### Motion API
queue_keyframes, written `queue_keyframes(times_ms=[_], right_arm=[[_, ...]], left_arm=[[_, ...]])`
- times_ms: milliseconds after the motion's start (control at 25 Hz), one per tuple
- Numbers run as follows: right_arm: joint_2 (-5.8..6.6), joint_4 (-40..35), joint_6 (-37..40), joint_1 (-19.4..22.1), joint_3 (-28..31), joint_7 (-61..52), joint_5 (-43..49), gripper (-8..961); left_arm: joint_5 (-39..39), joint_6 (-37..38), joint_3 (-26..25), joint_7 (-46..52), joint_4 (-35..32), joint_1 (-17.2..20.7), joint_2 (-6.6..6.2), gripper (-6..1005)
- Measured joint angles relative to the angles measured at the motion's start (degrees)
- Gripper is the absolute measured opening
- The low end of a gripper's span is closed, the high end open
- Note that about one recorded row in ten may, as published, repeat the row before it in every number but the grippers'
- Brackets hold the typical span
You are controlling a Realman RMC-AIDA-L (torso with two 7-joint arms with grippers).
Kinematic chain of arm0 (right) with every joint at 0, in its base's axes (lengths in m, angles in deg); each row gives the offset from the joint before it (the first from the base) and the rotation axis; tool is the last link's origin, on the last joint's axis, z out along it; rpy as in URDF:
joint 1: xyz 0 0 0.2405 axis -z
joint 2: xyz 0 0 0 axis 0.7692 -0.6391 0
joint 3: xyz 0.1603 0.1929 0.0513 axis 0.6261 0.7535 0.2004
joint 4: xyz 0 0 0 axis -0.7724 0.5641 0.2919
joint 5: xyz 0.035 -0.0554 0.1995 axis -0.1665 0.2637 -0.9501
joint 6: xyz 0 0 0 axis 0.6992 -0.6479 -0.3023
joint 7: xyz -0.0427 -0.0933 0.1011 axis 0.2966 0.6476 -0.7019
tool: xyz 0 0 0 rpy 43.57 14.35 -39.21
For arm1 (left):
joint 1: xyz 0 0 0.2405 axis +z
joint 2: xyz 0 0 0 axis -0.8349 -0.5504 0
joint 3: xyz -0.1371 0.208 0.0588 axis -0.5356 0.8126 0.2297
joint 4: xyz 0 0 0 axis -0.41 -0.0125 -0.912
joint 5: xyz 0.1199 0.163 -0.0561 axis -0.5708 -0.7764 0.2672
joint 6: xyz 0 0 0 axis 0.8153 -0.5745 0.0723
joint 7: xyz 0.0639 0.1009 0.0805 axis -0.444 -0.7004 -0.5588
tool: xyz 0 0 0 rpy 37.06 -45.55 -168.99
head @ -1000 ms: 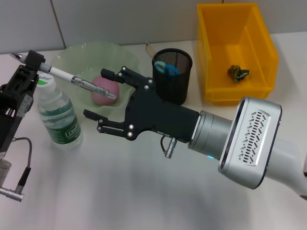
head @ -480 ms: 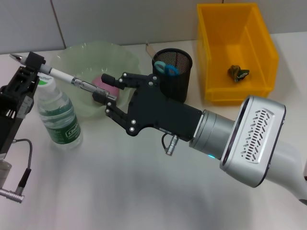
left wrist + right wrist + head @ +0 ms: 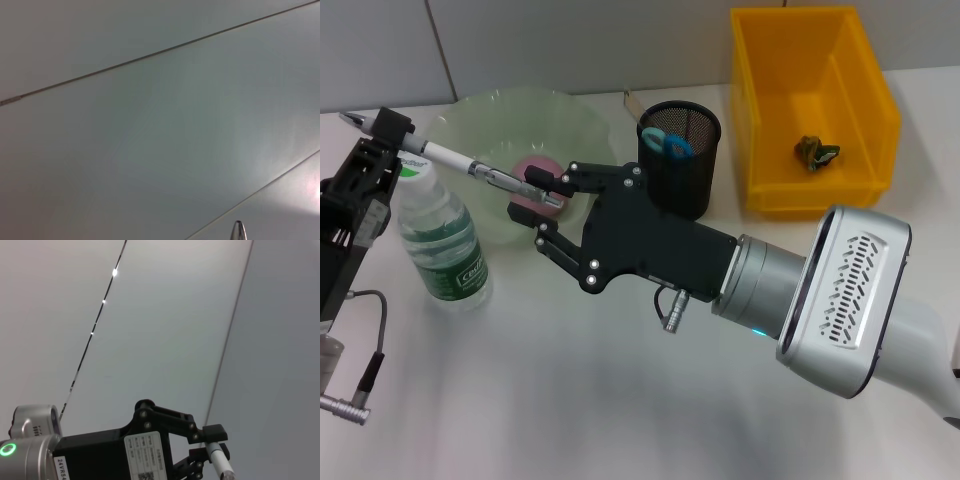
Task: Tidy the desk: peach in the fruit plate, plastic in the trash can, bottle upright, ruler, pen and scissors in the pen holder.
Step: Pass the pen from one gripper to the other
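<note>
A white and silver pen (image 3: 460, 163) hangs in the air above the table's left side. My left gripper (image 3: 386, 130) is shut on its far end, next to the upright bottle (image 3: 440, 235). My right gripper (image 3: 540, 196) is part open around the pen's silver near end, over the green fruit plate (image 3: 480, 120). The pink peach (image 3: 532, 166) lies in that plate, partly hidden by the fingers. Blue-handled scissors (image 3: 668, 146) and a ruler (image 3: 632, 103) stand in the black pen holder (image 3: 682, 170). The right wrist view shows the left gripper (image 3: 214, 442) holding the pen (image 3: 220, 466).
The yellow trash can (image 3: 865, 140) stands at the back right with crumpled plastic (image 3: 816, 151) inside. A grey cable with a metal plug (image 3: 350, 400) hangs from my left arm near the table's left edge. My right arm's body covers the table's middle.
My right gripper stayed by the pen's silver end and its fingers went from wide open to part open around it. The left gripper and pen stayed put.
</note>
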Motion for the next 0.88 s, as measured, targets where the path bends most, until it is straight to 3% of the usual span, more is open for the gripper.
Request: queue_keyframes(times_ms=[880], right_arm=[[0.0, -0.01, -0.04, -0.24, 0.7, 0.01, 0.75, 272]], left_arm=[[-0.62, 0.0, 0.3, 1.29, 0.0, 0.44, 0.0, 144]])
